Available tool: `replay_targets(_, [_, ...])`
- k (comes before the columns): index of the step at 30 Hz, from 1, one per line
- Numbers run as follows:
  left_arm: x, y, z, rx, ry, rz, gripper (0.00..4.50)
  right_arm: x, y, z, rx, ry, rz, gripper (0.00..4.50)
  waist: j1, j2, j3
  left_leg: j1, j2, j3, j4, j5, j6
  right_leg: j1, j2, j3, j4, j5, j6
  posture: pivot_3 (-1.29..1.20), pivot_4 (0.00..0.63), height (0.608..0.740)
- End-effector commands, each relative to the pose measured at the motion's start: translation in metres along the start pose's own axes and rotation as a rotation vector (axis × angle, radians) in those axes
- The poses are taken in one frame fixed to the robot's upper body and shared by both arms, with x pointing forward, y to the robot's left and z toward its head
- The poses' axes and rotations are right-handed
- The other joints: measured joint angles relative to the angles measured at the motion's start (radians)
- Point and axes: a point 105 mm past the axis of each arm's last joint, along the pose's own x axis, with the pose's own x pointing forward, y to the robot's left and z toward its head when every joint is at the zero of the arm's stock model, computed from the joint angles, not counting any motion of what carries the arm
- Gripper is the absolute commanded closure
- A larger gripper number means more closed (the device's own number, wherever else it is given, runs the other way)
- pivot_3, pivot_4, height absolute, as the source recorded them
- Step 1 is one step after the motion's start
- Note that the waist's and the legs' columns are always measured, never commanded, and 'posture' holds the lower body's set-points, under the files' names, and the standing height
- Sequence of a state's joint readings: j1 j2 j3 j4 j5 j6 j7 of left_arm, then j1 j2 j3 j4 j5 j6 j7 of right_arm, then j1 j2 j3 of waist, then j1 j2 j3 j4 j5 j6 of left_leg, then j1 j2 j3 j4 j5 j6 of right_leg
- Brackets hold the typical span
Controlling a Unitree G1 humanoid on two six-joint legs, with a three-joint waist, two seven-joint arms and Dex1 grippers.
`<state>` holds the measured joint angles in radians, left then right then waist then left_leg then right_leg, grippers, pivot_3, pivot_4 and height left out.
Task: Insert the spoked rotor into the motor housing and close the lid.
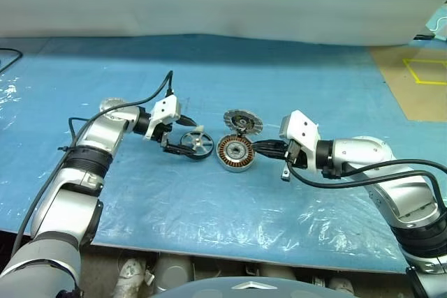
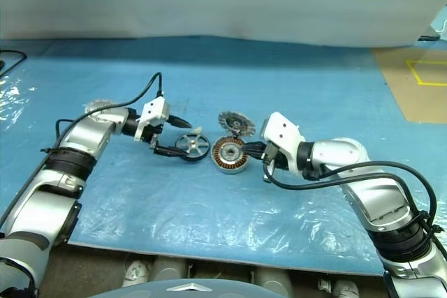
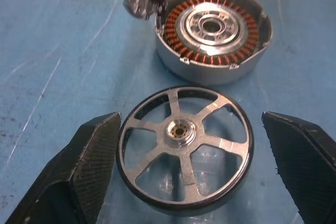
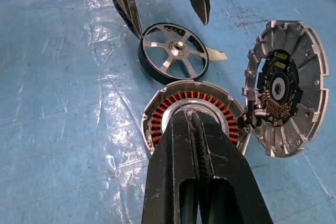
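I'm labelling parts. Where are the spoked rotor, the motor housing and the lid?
spoked rotor (image 3: 180, 131), left wrist view, central hub.
motor housing (image 3: 212, 69), left wrist view, outer wall.
lid (image 4: 281, 139), right wrist view, ribbed inner face.

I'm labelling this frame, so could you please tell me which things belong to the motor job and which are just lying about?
Part of the job:
- spoked wheel, flat on the mat between the open left gripper fingers
- motor can with copper windings
- lid, hinged open, standing beside the can
- right gripper, shut, over the can

Just lying about:
- blue mat
- yellow floor marking
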<state>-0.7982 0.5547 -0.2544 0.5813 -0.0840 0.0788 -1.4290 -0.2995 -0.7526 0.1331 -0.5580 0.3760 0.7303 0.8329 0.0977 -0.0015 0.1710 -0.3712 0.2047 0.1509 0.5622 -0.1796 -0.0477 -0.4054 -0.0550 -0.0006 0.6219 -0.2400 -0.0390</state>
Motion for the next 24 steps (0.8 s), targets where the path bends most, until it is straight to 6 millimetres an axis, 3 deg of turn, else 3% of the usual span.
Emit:
replay_targets(1, [0.007,0.009,0.009,0.018,0.053,0.020,0.00,-0.003,-0.004,0.011,-0.042,-0.033,-0.034,4.43,0.001,0.000,0.000,0.000,0.000,0.000,0.000,0.000,0.000,0.000,0.000,0.000,0.000,0.000,0.000,0.00,0.150,0.740])
replay_targets(13, [0.016,0.010,-0.015,0.032,0.202,0.019,0.00,-0.002,-0.001,0.005,-0.025,-0.020,-0.062,4.43,0.001,0.000,0.000,-0.001,0.000,-0.001,0.000,0.000,0.000,0.000,0.000,-0.001,0.000,0.002,0.003,0.00,0.150,0.740])
replay_targets(20, [0.019,0.010,-0.010,0.060,0.175,0.026,0.00,-0.002,-0.002,0.003,-0.029,-0.012,-0.071,4.43,0.001,0.000,0.000,-0.001,0.000,-0.001,0.000,0.000,0.000,0.000,0.000,-0.001,0.000,0.001,0.001,0.00,0.150,0.740])
replay_targets(24, [0.009,0.019,-0.007,0.069,0.169,0.084,0.00,-0.002,-0.004,0.003,-0.033,-0.009,-0.068,4.43,0.001,0.000,0.000,-0.001,0.000,-0.001,0.000,0.000,0.000,0.000,0.000,-0.001,0.000,0.001,0.002,0.00,0.150,0.740])
